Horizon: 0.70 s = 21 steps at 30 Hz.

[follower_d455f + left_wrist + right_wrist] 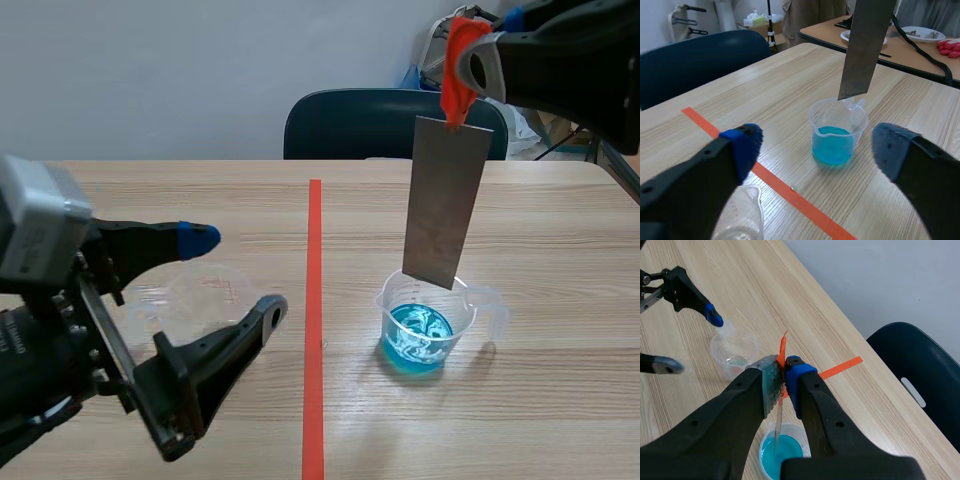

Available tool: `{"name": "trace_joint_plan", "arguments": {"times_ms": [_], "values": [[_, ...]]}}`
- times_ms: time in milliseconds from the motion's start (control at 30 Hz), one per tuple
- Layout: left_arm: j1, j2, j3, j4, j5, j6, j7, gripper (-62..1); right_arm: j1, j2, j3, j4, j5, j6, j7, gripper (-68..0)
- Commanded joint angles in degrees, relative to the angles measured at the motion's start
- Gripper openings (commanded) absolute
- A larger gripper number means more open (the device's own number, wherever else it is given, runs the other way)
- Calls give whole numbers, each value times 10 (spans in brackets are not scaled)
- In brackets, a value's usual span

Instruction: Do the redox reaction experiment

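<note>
The right claw (782,380) pinches the metal plate (447,200). It hangs straight down, just over the cup (420,335) of blue liquid. The left claw (235,274) is wide open and empty.

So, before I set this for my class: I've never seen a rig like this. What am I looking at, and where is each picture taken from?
It is a robot with two black arms at a wooden table. One picture looks from between the arms; the other two come from cameras on each wrist. The right gripper is shut on a grey metal strip with an orange tag, hanging it over a clear cup of blue liquid. The left gripper is open near a second clear cup.
</note>
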Motion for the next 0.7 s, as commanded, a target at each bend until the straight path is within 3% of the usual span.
{"name": "trace_joint_plan", "arguments": {"times_ms": [0,167,300,400,667], "values": [[21,-7,-9,10,-4,-2,-40,14,7,8,7,3,4,4,9,-669],[95,-28,-42,17,-2,-1,-134,14,7,8,7,3,4,4,9,-669],[150,-42,-72,18,57,-6,-204,14,7,8,7,3,4,4,9,-669],[186,-46,-98,18,84,-5,-224,14,7,8,7,3,4,4,9,-669],[276,-49,-176,18,108,-5,-278,14,7,8,7,3,4,4,9,-669]]}}
